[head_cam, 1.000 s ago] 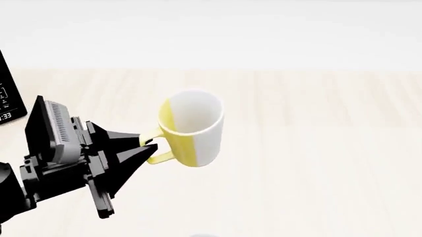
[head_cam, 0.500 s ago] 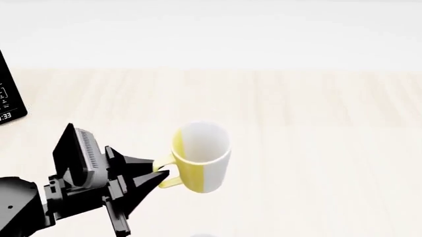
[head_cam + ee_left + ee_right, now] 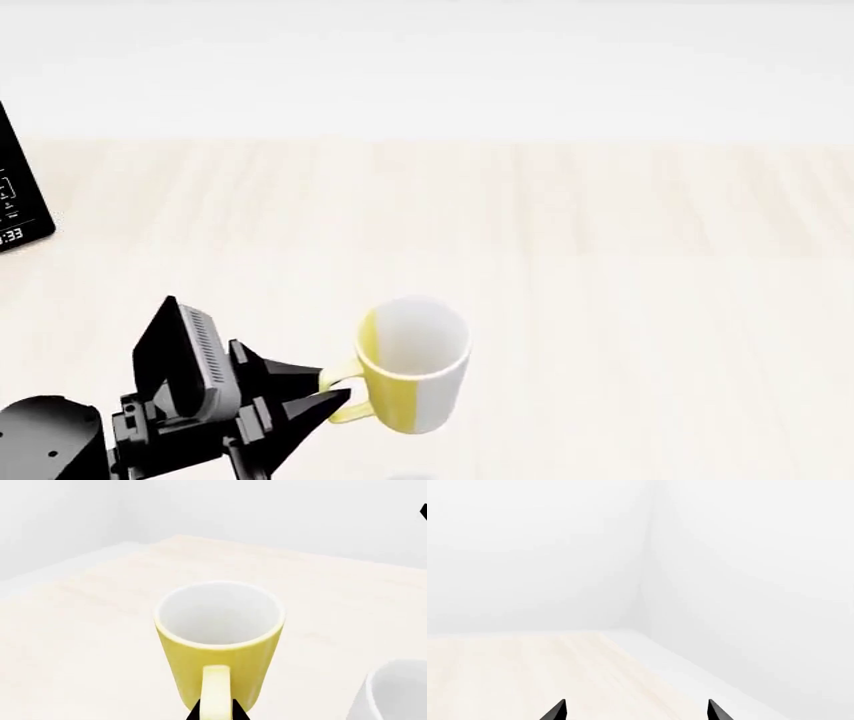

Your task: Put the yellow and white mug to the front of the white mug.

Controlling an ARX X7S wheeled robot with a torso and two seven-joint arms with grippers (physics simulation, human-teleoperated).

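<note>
The yellow and white mug point(image 3: 411, 365) is held in the air above the front of the light wood table point(image 3: 601, 250); it also shows in the left wrist view point(image 3: 220, 640). My left gripper point(image 3: 327, 398) is shut on its yellow handle point(image 3: 215, 692), the black fingertips point(image 3: 193, 713) on either side of it. A sliver of the white mug's rim shows at the head view's bottom edge point(image 3: 414, 477), and part of the white mug shows in the left wrist view point(image 3: 393, 692), close beside the held mug. My right gripper point(image 3: 636, 711) is open and empty, out of the head view.
A black device with a display point(image 3: 20, 195) stands at the table's far left. The table's far edge meets a white wall point(image 3: 427, 60). The right wrist view shows the table's corner point(image 3: 620, 632) and white walls.
My left gripper has carried the yellow and white mug toward the table's front and slightly right, lowering it in the head view. The right gripper is unchanged.
</note>
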